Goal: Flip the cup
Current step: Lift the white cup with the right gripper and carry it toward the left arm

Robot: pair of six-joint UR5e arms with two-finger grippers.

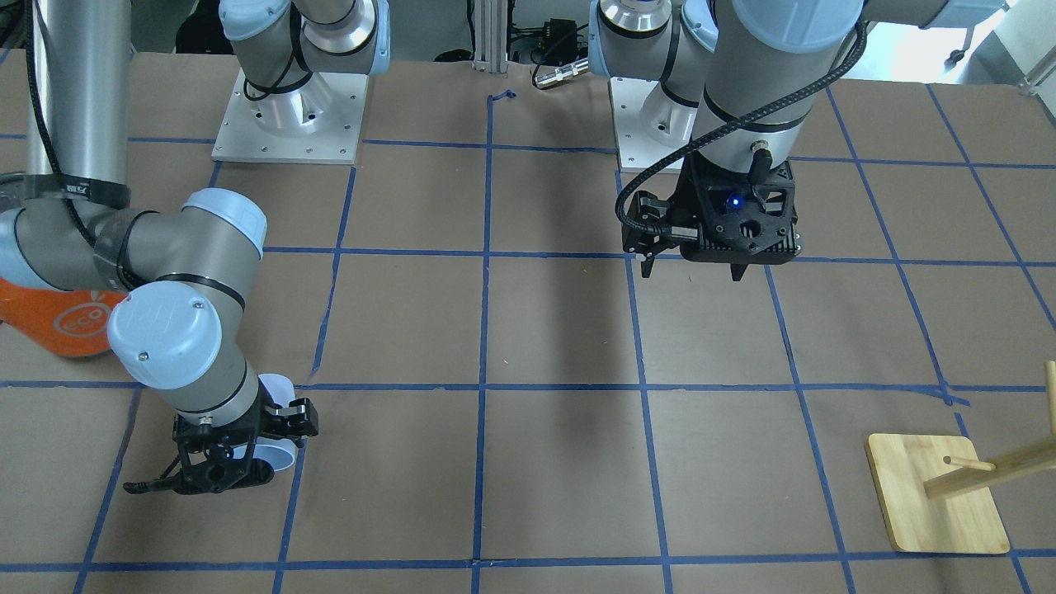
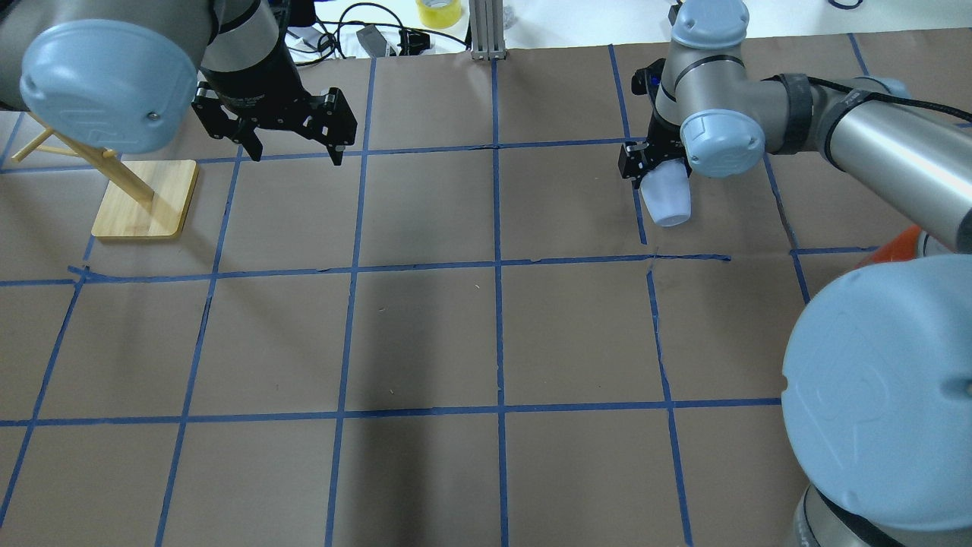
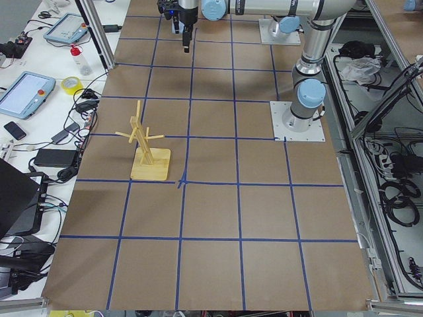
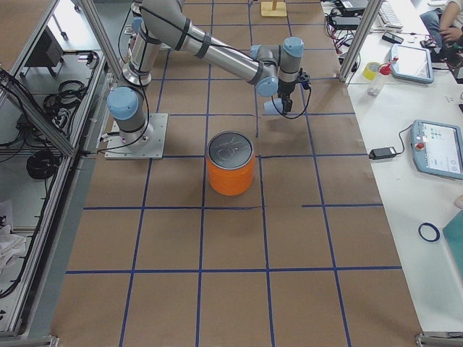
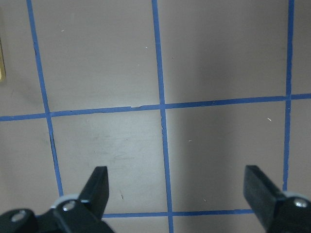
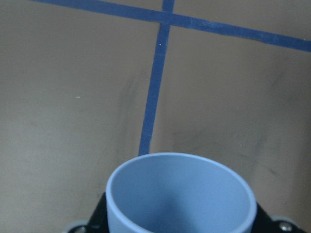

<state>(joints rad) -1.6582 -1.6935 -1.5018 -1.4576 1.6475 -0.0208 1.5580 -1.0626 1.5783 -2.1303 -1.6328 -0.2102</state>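
Note:
The pale blue-white cup (image 2: 668,201) is held tilted in my right gripper (image 2: 657,171), which is shut on it low over the table's far right part. In the front-facing view the cup (image 1: 279,452) shows behind the right gripper (image 1: 264,441). The right wrist view looks into the cup's open mouth (image 6: 180,199). In the right side view the cup (image 4: 272,107) hangs beyond the orange can. My left gripper (image 2: 292,156) is open and empty above the table's far left part. It shows in the front-facing view (image 1: 693,271), and the left wrist view (image 5: 180,194) shows only bare table between its fingers.
A large orange can (image 4: 231,165) with a silver top stands near the right arm, partly hidden behind it in the front-facing view (image 1: 66,322). A wooden peg stand (image 2: 144,199) sits at the far left (image 1: 936,495). Blue tape lines grid the brown table.

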